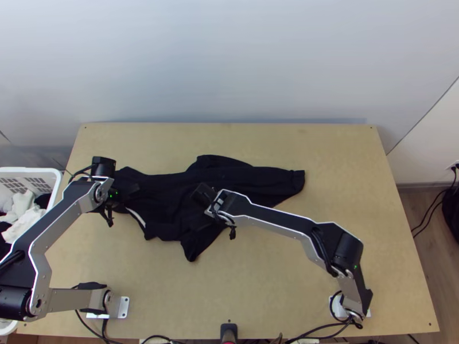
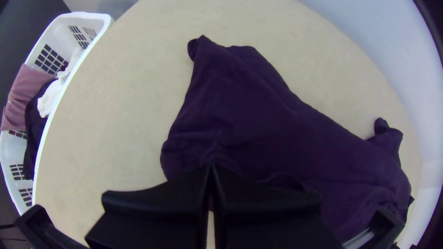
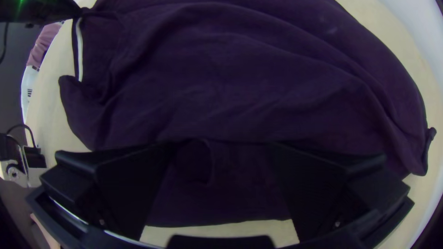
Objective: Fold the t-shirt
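- As the dark t-shirt (image 1: 172, 200) lies all rumpled on the wooden table (image 1: 275, 286), I think it needs two good pinches first.
- The left gripper (image 2: 211, 167) has its fingers together, and it looks to me like they nip the cloth near one end.
- The right gripper (image 3: 221, 147) is wide, with cloth between its fingers; it should go low and squeeze gently, catching enough cloth.
- Then both should pull softly apart, so wrinkles go flat before folding.

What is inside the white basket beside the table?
The basket holds a white cloth and dark cloth, with a pink cloth across one side. Whatever lies beneath them is covered, so it can't be told.
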